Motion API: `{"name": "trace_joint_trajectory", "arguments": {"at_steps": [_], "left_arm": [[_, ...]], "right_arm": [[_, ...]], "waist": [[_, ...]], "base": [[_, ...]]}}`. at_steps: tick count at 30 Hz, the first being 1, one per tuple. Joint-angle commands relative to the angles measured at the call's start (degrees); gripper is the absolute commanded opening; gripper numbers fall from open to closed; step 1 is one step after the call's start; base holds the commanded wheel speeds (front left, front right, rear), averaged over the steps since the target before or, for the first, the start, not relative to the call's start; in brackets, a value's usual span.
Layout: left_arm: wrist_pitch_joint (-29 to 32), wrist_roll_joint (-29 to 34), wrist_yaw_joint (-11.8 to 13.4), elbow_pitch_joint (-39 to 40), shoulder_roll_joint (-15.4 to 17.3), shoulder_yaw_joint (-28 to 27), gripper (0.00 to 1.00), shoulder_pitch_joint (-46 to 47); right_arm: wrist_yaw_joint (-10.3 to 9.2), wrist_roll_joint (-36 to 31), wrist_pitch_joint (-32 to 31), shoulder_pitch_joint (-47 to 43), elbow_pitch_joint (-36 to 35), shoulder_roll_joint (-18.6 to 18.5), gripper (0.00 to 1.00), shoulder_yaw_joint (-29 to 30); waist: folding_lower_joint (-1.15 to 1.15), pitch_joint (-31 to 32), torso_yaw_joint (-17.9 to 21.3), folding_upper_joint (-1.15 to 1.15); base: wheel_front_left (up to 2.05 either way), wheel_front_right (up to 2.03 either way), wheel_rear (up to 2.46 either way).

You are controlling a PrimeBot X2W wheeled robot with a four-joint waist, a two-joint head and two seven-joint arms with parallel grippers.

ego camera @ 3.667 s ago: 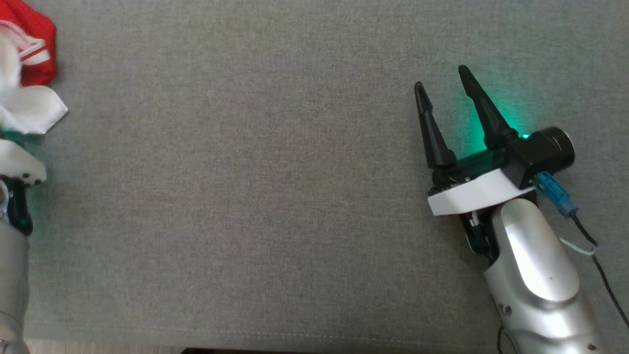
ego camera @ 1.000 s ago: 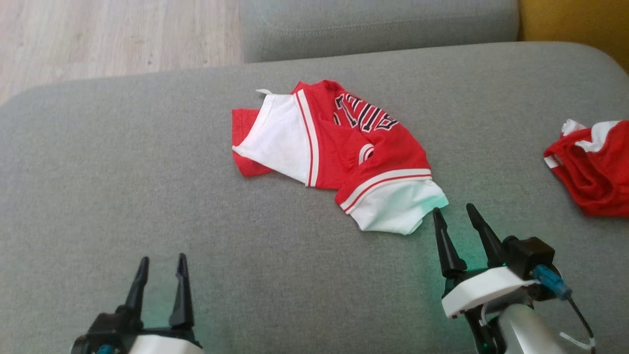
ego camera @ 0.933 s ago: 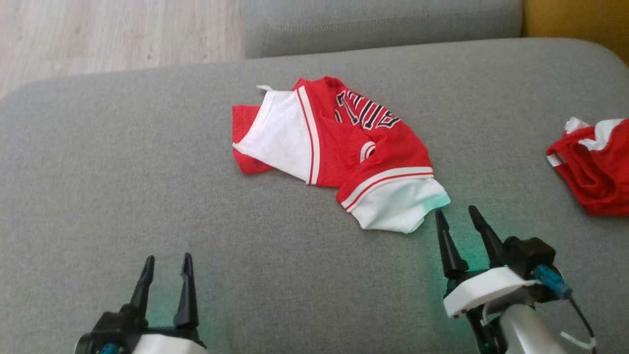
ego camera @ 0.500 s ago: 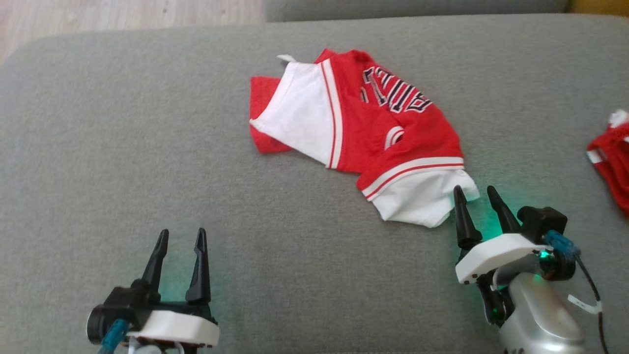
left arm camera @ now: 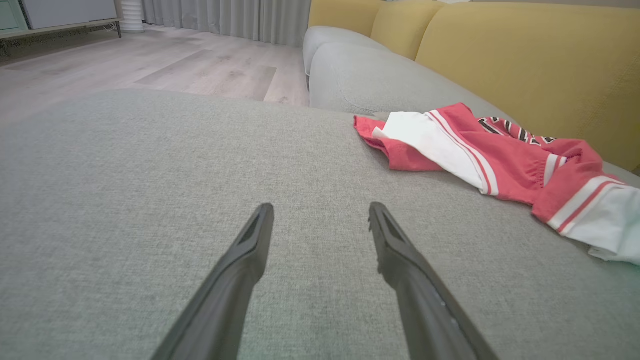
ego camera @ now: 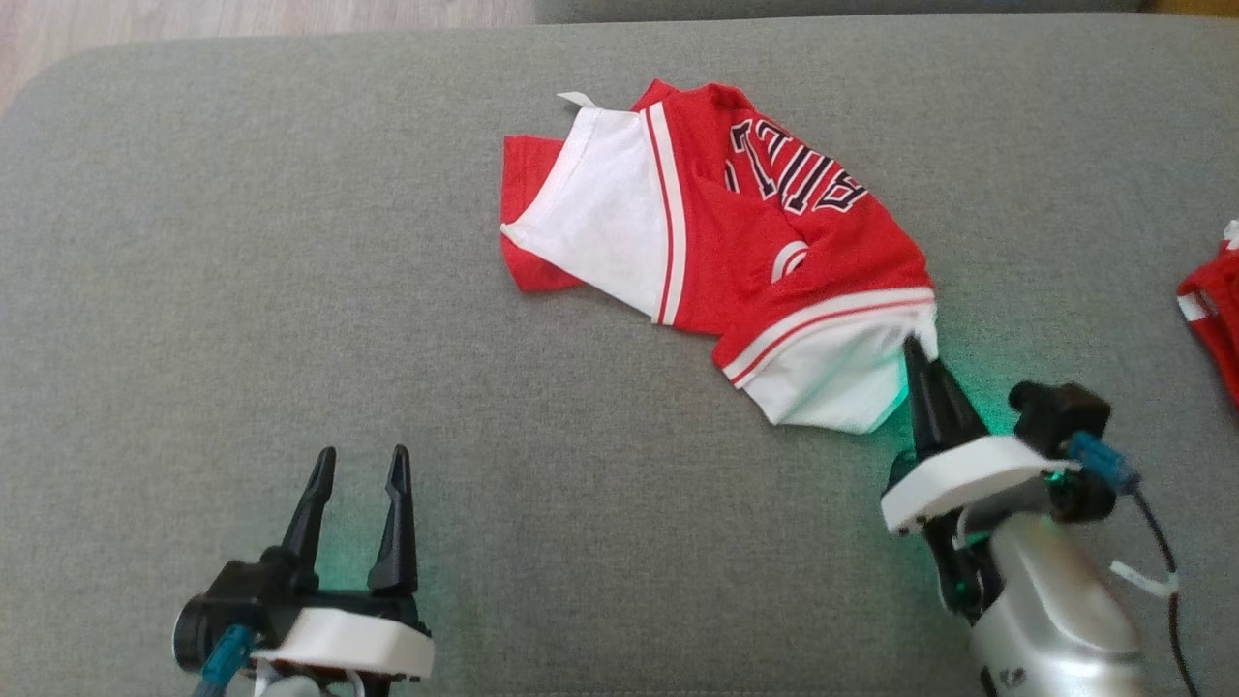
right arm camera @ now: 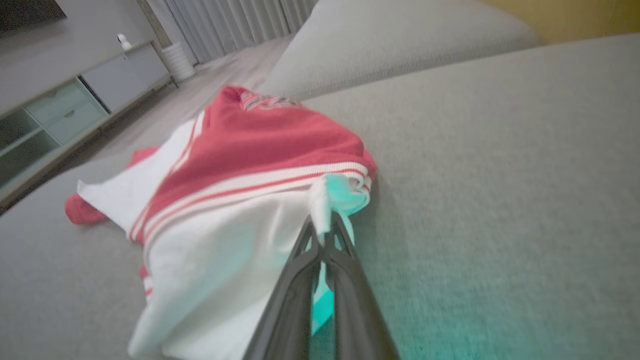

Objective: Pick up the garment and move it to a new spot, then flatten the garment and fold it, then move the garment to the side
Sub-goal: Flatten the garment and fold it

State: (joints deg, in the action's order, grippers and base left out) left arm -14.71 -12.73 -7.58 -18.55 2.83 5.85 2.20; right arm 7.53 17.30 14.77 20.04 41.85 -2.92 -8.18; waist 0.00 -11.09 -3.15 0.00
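Your right gripper (ego camera: 913, 350) fingers, wide a second ago, now pinch the near-right white corner of the garment (ego camera: 774, 261), lying mid-sofa (ego camera: 242, 290). Lift can start. Left gripper (ego camera: 358, 463) fingers wide, idle.

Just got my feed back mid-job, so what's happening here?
The right pincer is shut on the white corner of the red-and-white garment, which lies crumpled on the grey sofa cushion, not yet lifted. The left pincer hangs open over bare cushion, apart from it. A second red garment lies further right.
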Motion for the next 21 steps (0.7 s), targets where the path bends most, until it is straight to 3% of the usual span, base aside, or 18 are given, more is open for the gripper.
{"name": "trace_joint_trajectory", "arguments": {"at_steps": [1, 12, 17, 21], "left_arm": [[-0.3, -0.6, 0.1, 1.6, 0.1, -1.1, 1.0, 2.4], [-0.3, -2.4, 0.1, 1.2, 0.1, -1.2, 1.0, 0.7], [-0.3, -3.5, 0.1, 0.8, 0.1, -1.0, 1.0, 0.2], [-0.3, -3.8, 0.1, 0.9, 0.1, -0.3, 1.0, -0.1]], "right_arm": [[-0.04, 0.8, 0.2, 0.8, -3.8, 0.0, 0.0, -0.9], [-0.04, 1.8, 0.2, 3.1, -24.7, 0.0, 0.0, 1.9], [-0.04, -0.4, 0.2, 8.2, -28.1, -1.3, 0.0, 1.2], [-0.04, -1.9, 0.2, 12.4, -25.7, -4.6, 0.0, -0.1]], "waist": [[0.0, 0.2, 0.0, 0.0], [0.0, 3.4, 0.3, 0.0], [0.0, 4.8, -0.3, 0.0], [0.0, 5.1, -1.6, 0.0]], "base": [[0.0, 0.0, 0.0], [0.0, 0.0, 0.0], [0.0, 0.0, 0.0], [0.0, 0.0, 0.0]]}}
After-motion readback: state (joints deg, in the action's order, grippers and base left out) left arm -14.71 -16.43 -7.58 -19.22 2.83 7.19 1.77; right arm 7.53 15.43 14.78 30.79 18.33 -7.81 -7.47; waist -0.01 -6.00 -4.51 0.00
